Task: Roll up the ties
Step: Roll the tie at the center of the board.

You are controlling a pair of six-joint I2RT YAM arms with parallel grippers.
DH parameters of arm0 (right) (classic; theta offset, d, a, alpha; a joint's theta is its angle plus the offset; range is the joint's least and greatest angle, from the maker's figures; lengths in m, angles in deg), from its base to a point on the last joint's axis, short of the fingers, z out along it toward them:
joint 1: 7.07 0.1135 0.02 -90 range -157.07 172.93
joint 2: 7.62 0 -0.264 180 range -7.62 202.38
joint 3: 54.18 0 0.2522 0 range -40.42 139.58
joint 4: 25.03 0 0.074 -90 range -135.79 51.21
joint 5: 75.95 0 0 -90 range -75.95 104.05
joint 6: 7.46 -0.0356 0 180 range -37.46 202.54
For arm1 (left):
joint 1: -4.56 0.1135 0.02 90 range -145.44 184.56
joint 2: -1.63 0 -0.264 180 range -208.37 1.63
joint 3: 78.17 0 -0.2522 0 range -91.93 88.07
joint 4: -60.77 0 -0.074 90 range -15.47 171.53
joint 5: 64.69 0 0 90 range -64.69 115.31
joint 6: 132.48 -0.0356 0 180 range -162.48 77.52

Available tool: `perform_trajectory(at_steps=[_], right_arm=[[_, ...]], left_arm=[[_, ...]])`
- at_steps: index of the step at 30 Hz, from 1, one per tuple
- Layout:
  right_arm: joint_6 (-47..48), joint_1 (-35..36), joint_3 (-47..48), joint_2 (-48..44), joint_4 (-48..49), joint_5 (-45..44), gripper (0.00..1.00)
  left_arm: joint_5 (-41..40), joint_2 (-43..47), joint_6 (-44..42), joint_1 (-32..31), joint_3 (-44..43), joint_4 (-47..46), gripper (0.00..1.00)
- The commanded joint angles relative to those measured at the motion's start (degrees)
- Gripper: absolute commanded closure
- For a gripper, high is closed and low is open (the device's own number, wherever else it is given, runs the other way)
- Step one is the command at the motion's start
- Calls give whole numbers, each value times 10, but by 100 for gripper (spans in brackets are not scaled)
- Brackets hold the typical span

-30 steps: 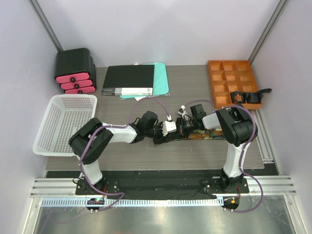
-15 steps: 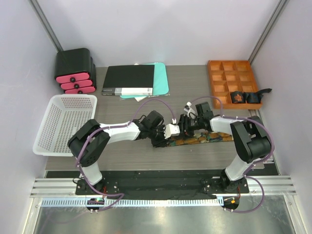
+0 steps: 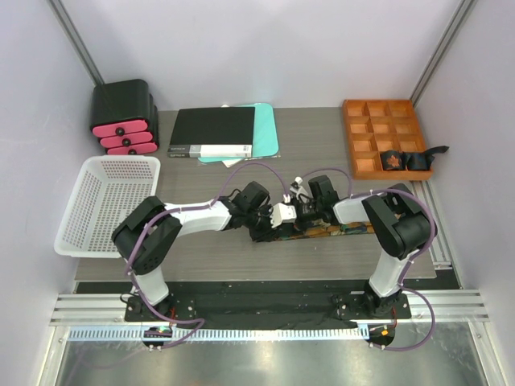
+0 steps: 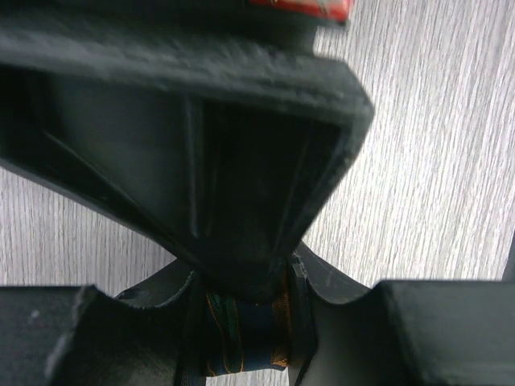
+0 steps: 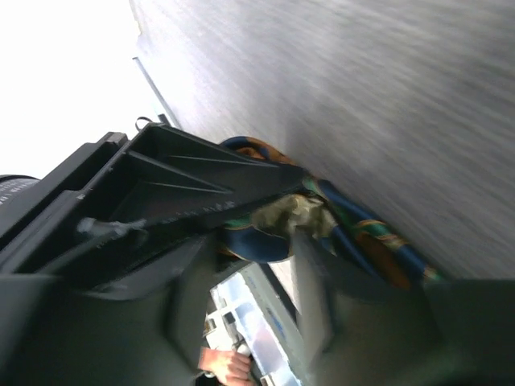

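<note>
mid-roll on one tie (image 3: 334,229), lying flat across the centre of the table (image 3: 201,249). left gripper (image 4: 241,318) pinching its coiled end; right gripper (image 5: 294,213) straddling the fabric alongside, pinching or loose: cannot tell. next, probably: fresh hold, another turn, coil kept tight.

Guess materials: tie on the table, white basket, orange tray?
The tie looks like soft woven fabric, maybe silk: patterned, limp folds. The basket looks like moulded white plastic, perforated all over. The tray is matte orange, plastic or painted wood; unclear.
</note>
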Motion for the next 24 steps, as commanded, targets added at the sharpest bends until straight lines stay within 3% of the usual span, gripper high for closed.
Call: perform_trajectory(at_steps=[1, 4, 6, 9, 11, 12, 15, 19, 24], right_arm=[[0, 19, 12, 14, 47, 4, 69], [53, 17, 26, 29, -15, 1, 91], [70, 7, 30, 30, -36, -5, 99], [111, -13, 28, 34, -67, -11, 99], [146, -23, 28, 43, -92, -18, 99], [157, -27, 27, 46, -97, -25, 99], [172, -43, 28, 66, -105, -34, 99], [182, -56, 29, 80, -115, -48, 99], [212, -63, 33, 84, -157, -74, 99]], left_arm=[[-16, -28, -1, -3, 7, 24, 85], [-16, -27, 0, -3, 7, 25, 85], [-18, -23, 4, -1, 7, 24, 82], [-12, -14, 15, 9, 4, 26, 79], [4, -5, 20, 23, 3, 29, 70], [10, 10, 24, 29, 4, 29, 58], [59, 46, 40, 53, 19, 14, 40], [80, 113, 57, 63, 58, -24, 33], [86, 134, 91, 63, 105, -106, 25]])
